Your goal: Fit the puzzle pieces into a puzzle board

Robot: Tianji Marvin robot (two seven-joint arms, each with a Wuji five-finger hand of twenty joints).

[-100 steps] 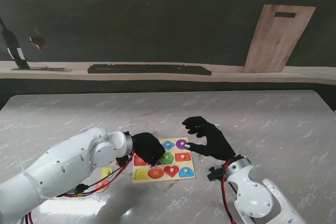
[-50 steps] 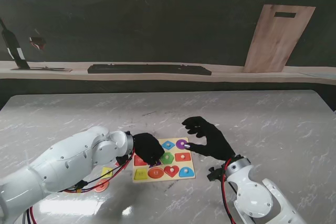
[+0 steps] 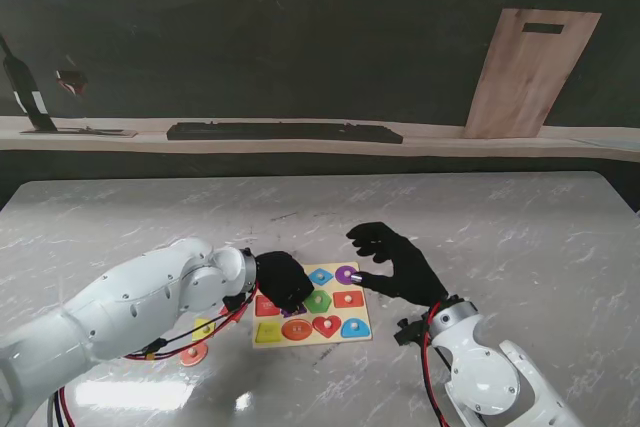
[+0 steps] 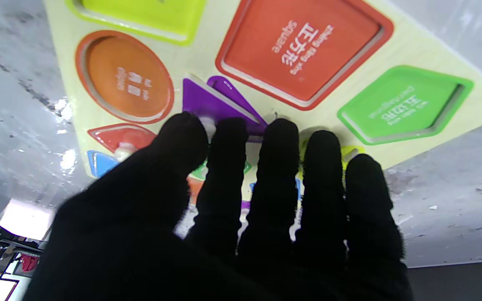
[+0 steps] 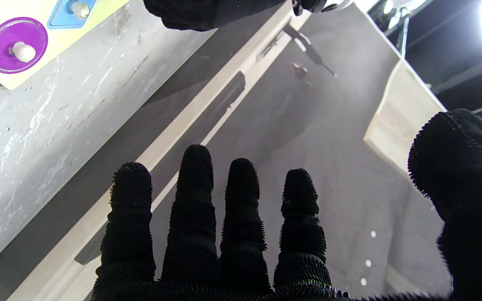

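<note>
Printed labels in the empty hollows of the puzzle board

In the left wrist view, the red square hollow (image 4: 303, 50) just beyond the left hand (image 4: 224, 217) carries white print, shown inverted: Chinese characters with the English word "square" and a smaller line too fine to read. The green pentagon hollow (image 4: 404, 104) beside it and the orange round hollow (image 4: 126, 79) also bear white Chinese and Latin lettering, too blurred to make out. No other writing is legible in any view.
</note>
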